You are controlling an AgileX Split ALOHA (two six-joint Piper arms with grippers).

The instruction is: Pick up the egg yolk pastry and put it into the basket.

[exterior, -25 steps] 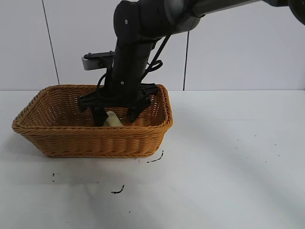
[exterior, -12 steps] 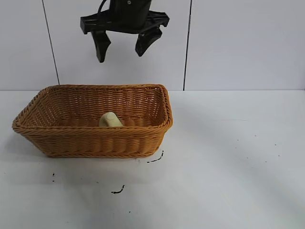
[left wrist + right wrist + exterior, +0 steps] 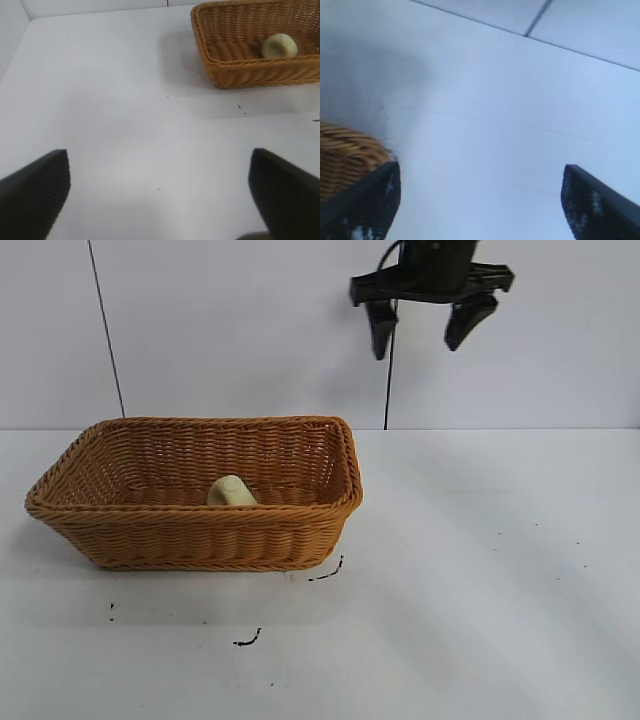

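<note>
The pale yellow egg yolk pastry [image 3: 231, 491] lies inside the golden-brown wicker basket [image 3: 200, 535] on the white table. From the left wrist view the pastry [image 3: 279, 45] rests near the basket's [image 3: 235, 75] front wall. My right gripper [image 3: 419, 335] hangs high in the air, up and to the right of the basket, open and empty. In its own wrist view the right gripper [image 3: 480, 197] has white table between its fingers and a corner of the basket [image 3: 345, 160] beside one finger. My left gripper [image 3: 160, 192] is open and empty over bare table, well away from the basket.
A few small dark marks [image 3: 325, 572] dot the white table in front of the basket. A white panelled wall with a dark seam [image 3: 105, 330] stands behind. To the right of the basket lies wide open table surface.
My right gripper has lifted out of the basket, leaving the pastry inside, and then swung to the right, high above the table. The pastry and basket have stayed put.
</note>
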